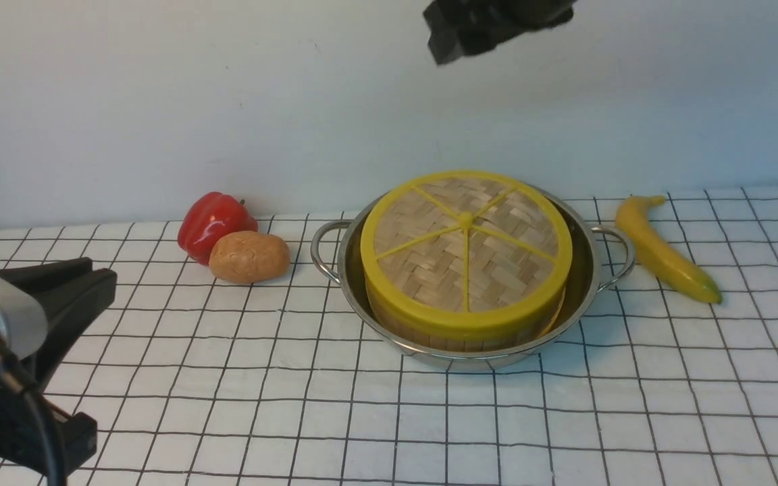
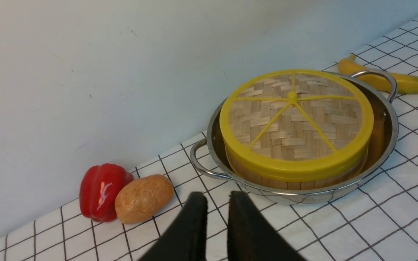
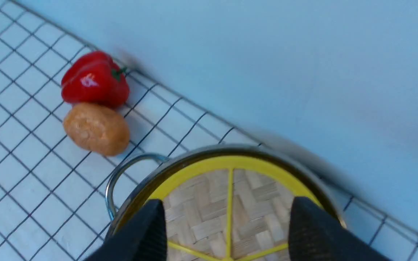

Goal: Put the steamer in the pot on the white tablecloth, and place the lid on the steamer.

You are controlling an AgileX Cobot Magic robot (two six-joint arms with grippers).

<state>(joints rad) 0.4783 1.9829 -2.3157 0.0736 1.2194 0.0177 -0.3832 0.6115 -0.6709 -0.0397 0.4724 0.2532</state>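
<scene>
**Steamer and lid sit in the pot, both grippers empty**

The white tablecloth with its thin black grid (image 1: pixel 632 418) covers the whole work surface up to a pale wall. On it, right of the middle in the front view, stands the wide, shallow, shiny stainless-steel pot (image 1: pixel 591 283), with one small loop handle on its left side and one on its right. Inside the pot sits the round bamboo steamer (image 2: pixel 245 175). Only a band of its pale wooden wall shows between the pot's rim and the lid. The flat woven bamboo lid (image 1: pixel 467 253), with a thick yellow rim, yellow spokes and a small central knob, lies on top of the steamer and covers it fully.

A yellow banana (image 1: pixel 662 253) lies on the cloth just beside the pot's right handle. Left of the pot are a glossy red bell pepper (image 1: pixel 210 219) and a brown potato (image 1: pixel 248 256), touching each other, with the potato nearer the pot.

The right gripper (image 3: pixel 229 214) hovers high above the lid, its black fingers spread wide and holding nothing. The left gripper (image 2: pixel 216 203) hangs high over the cloth, short of the pot and pointing towards it. Its fingers are drawn close together with only a narrow slit between them, and they are empty.
</scene>
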